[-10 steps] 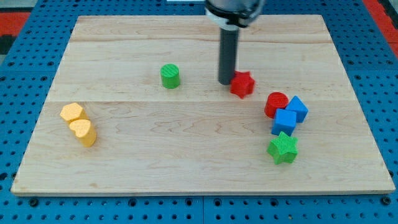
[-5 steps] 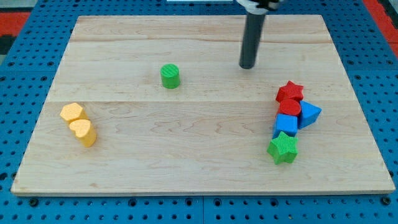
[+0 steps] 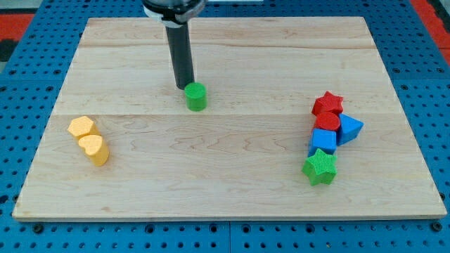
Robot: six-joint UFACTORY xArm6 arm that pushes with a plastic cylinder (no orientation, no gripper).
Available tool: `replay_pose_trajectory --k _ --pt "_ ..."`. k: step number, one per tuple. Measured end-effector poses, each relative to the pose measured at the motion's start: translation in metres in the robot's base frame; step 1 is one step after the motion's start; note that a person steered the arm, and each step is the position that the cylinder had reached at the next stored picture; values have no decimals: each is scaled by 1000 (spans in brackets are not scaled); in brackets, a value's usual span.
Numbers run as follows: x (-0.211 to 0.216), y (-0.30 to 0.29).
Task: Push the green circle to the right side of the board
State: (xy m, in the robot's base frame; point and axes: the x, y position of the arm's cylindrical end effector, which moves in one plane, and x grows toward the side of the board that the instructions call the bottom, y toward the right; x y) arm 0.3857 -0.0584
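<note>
The green circle (image 3: 196, 96) stands on the wooden board (image 3: 232, 183), left of the middle. My tip (image 3: 184, 86) is just above and to the left of it, touching or nearly touching its upper left edge. The dark rod rises from there to the view's top.
At the right, a red star (image 3: 328, 105), a red circle (image 3: 328, 121), a blue block (image 3: 349, 129), a blue cube (image 3: 323, 140) and a green star (image 3: 320, 167) sit bunched together. At the left lie two yellow blocks (image 3: 81, 127) (image 3: 94, 149).
My tip moved from the red star at the right across to the green circle's upper left. The red star slid into the right cluster. The green circle shifted slightly down and right.
</note>
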Motion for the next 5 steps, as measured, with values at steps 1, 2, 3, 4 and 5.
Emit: replay_pose_trajectory --k 1,2,3,4,5 --pt "16 45" --pt "20 -8" --pt "35 -21" --pt "53 32" --pt "70 94"
